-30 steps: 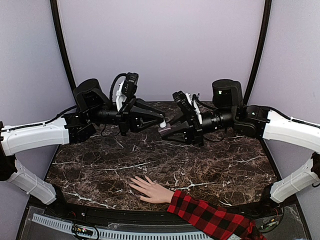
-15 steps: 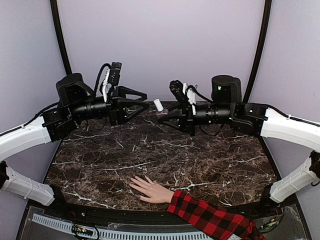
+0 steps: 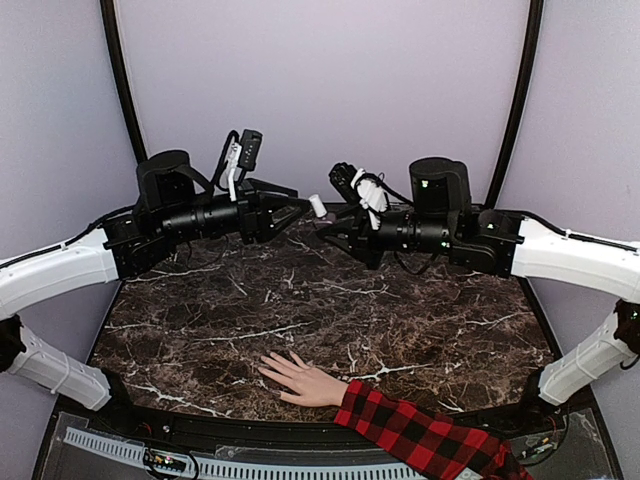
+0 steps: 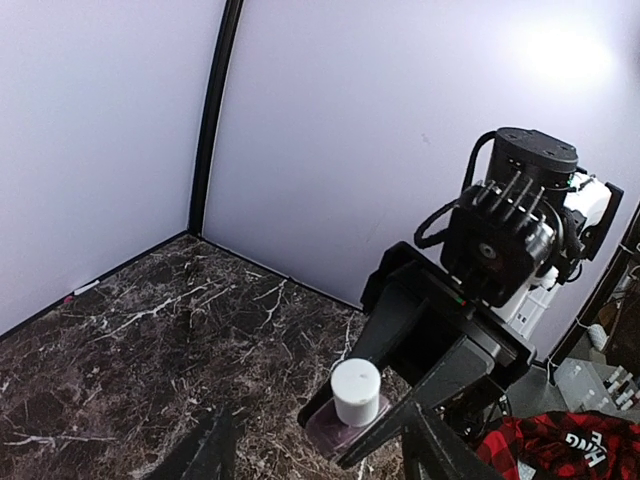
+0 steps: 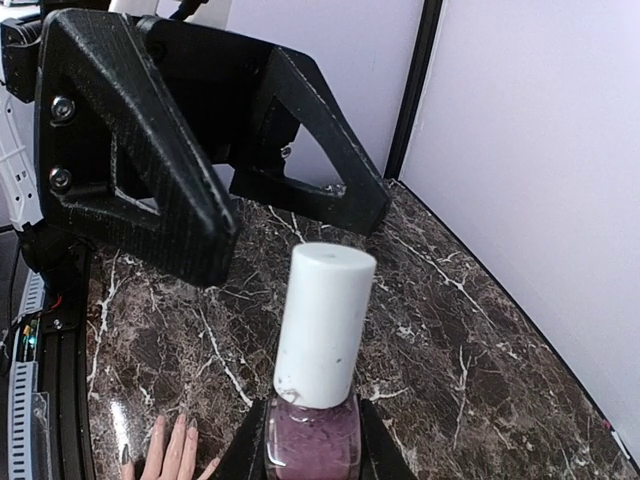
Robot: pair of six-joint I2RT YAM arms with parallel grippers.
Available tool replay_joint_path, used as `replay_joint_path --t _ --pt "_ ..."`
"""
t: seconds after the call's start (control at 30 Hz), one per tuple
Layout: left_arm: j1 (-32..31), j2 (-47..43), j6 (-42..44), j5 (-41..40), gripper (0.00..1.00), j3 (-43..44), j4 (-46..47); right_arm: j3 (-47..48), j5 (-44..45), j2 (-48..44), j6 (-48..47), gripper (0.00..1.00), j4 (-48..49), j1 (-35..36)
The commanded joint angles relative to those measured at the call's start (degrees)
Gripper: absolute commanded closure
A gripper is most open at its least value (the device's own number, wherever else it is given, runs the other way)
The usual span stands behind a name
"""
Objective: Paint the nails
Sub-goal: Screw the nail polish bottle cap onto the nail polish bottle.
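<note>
Two arms meeting above the far edge of a dark marbled worktop [image 3: 200, 330].

(a) The left pincer [image 3: 299, 208] stands part open and holds nothing. In the right wrist view its two black fingers [image 5: 140, 150] spread well apart behind the white cap [image 5: 322, 320] of a polish bottle [image 5: 312, 440]. The tips are just beside the cap, and no contact is visible.

(b) The right pincer [image 3: 326, 227] is closed on the polish bottle, clamping the purple glass body from both sides (its own fingers [image 5: 375, 455] press against the glass at the bottom of the wrist view). The bottle is held upright in the air, cap uppermost and cap on, over the far edge of the worktop at about its middle.

(c) The left wrist view shows the same grip from the other side: cap [image 4: 356, 392], purple body below it, and the right pincer [image 4: 345, 435] around the body, with the left pincer's own fingertips [image 4: 215, 450] apart at the lower margin.

(d) The nails [image 5: 180, 425] belong to a pale hand [image 3: 303, 381] lying palm down at the near edge of the worktop, about midway along it, fingers spread and pointing left. A red-and-black plaid sleeve [image 3: 420, 432] runs from the wrist toward the near right corner. The nails look bare in the right wrist view, with no colour on them. The hand lies well apart from both pincers.
</note>
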Motion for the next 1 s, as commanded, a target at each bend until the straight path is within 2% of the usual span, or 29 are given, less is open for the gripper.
replay_joint_path --t 0.0,0.47,0.8,0.97 --pt "0.20 0.55 -3.91 -0.31 0.41 1.59 3.51 2.21 4.32 0.97 -0.76 1.00 2.73 1.31" --pt "0.20 4.25 -7.45 2.86 0.47 1.90 7.02 2.75 6.75 1.71 -1.35 1.00 2.72 2.40" --pt "0.20 4.14 -7.71 4.79 0.61 0.88 9.64 2.79 6.60 2.06 -1.52 1.00 2.72 2.46" --pt "0.20 4.40 -7.56 5.97 0.76 1.02 9.53 2.79 6.81 1.90 -1.50 1.00 2.77 2.39"
